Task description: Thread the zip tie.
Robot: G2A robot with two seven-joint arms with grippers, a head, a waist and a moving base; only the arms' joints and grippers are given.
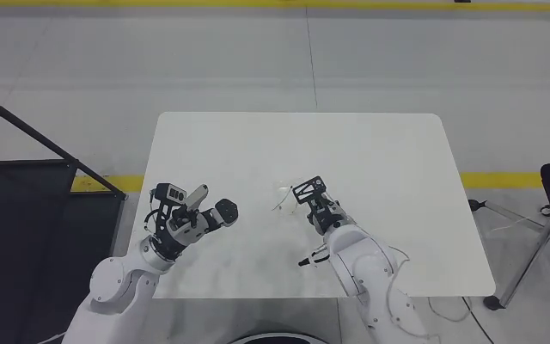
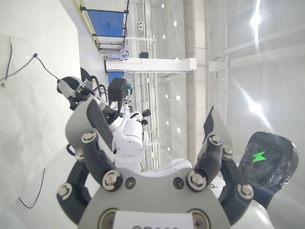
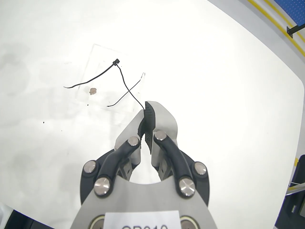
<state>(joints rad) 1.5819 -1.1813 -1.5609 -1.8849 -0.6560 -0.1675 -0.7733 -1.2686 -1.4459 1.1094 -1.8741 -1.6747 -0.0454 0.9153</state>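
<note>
Zip tie plain in right wrist view, faint wisp in top view: one end pinched between closed fingers of right gripper, head over clear sheet on table. Left gripper spread wide, empty, aimed sideways toward right arm

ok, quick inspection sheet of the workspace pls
Surface: white table, a few dark specks.
Job's things: black zip tie, one end pinched in the right gripper, head over a clear sheet.
Clutter: small brown spot on the sheet.
Grippers: right shut on the zip tie; left gripper open, empty.
Cables: thin white cable looping off the right arm.
Surroundings: grey floor, yellow line, black panel.
</note>
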